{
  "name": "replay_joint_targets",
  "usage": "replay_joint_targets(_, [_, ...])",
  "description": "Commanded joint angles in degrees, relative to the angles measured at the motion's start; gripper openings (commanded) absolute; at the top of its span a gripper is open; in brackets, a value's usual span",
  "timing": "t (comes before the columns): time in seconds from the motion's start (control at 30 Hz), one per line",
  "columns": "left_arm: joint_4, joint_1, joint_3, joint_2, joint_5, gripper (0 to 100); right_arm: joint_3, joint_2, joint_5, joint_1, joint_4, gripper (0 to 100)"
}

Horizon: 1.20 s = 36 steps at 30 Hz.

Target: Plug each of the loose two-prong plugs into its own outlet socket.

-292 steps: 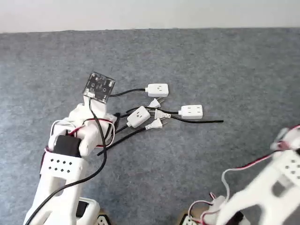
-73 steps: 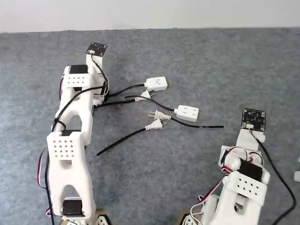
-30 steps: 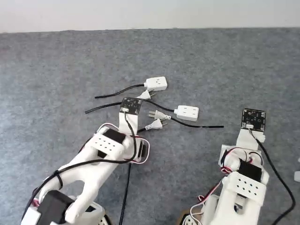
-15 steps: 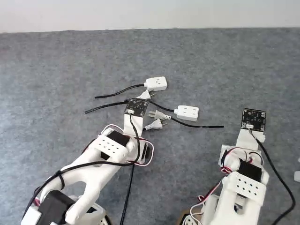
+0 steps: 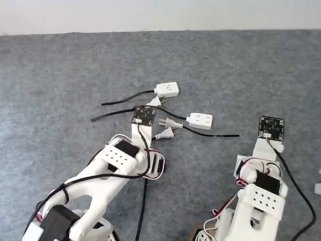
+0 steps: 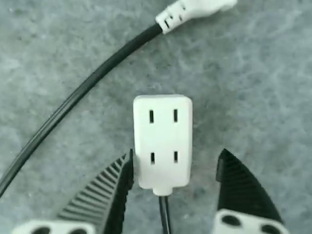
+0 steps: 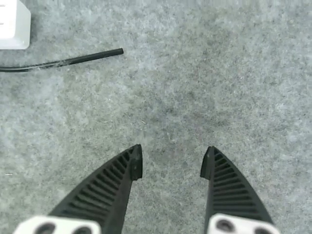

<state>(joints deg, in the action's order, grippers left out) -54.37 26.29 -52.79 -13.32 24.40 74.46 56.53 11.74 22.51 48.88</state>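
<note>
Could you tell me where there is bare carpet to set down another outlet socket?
Bare carpet lies right of the two outlet sockets, also under the open right gripper. The middle is crowded: plugs, cables, and the left gripper astride a third socket.

Grey carpet [image 5: 251,65] meets perhaps a white wall [image 5: 160,15].

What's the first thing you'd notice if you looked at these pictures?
A white outlet socket lies on the grey carpet between the open fingers of the left gripper. In the middle of the carpet, black cords tangle with loose plugs. The right gripper hangs open over bare carpet.
</note>
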Motion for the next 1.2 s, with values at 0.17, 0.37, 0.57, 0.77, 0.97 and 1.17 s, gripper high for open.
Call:
replay_joint_targets(0.17, [-3.3, 0.5, 1.7, -1.9, -2.0, 23, -0.5, 0.7, 0.9, -0.5, -1.3, 19.8])
replay_joint_targets(0.37, [-2.5, 0.4, 2.5, -1.5, -8.4, 2, -0.5, 0.7, 0.9, -0.5, -1.3, 19.8])
replay_joint_targets(0.57, [-2.9, 0.4, 4.7, 3.3, -8.4, 1, -0.5, 0.7, 0.9, -0.5, -1.3, 19.8])
replay_joint_targets(0.77, [-9.1, 0.0, 15.3, 12.9, -0.8, 1, -0.5, 0.7, 0.9, -0.5, -1.3, 19.8])
replay_joint_targets(0.97, [-20.2, 0.6, 29.6, 21.8, 12.9, 1, -0.5, 0.7, 0.9, -0.5, -1.3, 19.8])
replay_joint_targets(1.17, [-24.4, 4.3, 35.2, 28.8, 19.4, 1, -0.5, 0.7, 0.9, -1.5, -1.3, 19.8])
